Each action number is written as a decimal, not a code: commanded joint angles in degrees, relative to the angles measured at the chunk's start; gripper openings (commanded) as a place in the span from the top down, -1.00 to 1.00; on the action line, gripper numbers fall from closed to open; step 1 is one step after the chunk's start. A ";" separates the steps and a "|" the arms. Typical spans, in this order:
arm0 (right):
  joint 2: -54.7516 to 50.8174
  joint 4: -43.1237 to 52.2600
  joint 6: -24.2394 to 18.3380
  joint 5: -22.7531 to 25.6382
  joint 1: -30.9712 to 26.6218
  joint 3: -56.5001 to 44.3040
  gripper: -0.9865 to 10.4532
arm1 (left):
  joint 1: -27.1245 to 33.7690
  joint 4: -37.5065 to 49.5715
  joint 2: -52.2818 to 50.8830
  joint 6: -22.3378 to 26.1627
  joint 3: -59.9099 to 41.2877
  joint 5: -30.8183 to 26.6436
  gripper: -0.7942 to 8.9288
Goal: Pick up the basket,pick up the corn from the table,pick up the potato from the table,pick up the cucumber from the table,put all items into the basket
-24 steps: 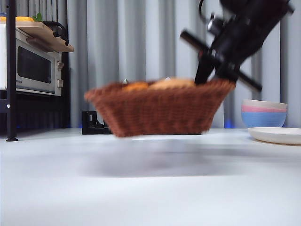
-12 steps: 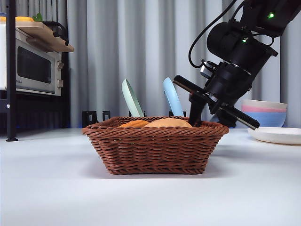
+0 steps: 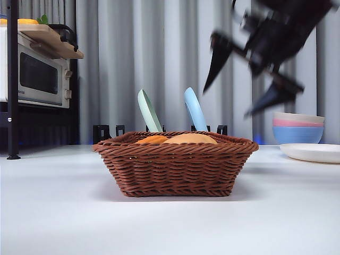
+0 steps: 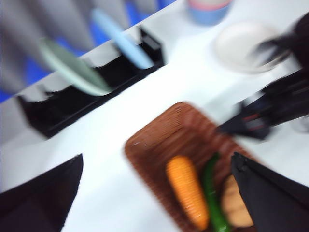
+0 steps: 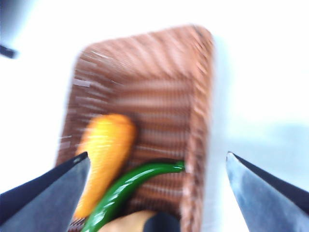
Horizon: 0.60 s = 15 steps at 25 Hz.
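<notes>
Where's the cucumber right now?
In the left wrist view, the cucumber lies inside the basket, between the corn and the potato.

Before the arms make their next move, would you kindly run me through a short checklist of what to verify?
1. Basket flat on the table: ok, its base rests level on the white top.
2. Corn in the basket: ok.
3. Cucumber in the basket: ok, lying beside the corn.
4. Potato in the basket: ok, at the cucumber's far side from the corn.
5. Right gripper free of the basket: ok, jaws open, above the basket's rim and off to one side.
6. Left gripper empty: ok, jaws wide open, high over the basket.
</notes>
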 commanded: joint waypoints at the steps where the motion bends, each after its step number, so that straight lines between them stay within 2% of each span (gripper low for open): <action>1: -6.32 -1.38 -8.94 0.15 0.15 0.22 0.06 | 0.61 -2.16 -0.28 2.71 -0.31 -2.34 0.58; 3: -10.38 -2.51 -11.26 0.15 0.15 0.22 0.31 | 1.14 -3.50 -0.28 2.84 -0.31 -3.28 0.89; 6: -15.96 -3.58 -13.16 0.20 0.15 0.22 0.80 | 2.01 -4.83 -0.42 2.82 -0.31 -3.23 0.85; 7: -17.73 -3.89 -13.84 0.28 0.13 0.22 0.86 | 2.25 -4.85 -0.63 2.82 -0.35 -3.23 0.85; 15: -27.32 -6.19 -19.04 0.37 0.24 0.20 0.85 | 2.32 -3.45 -3.41 2.69 -0.44 -3.21 0.85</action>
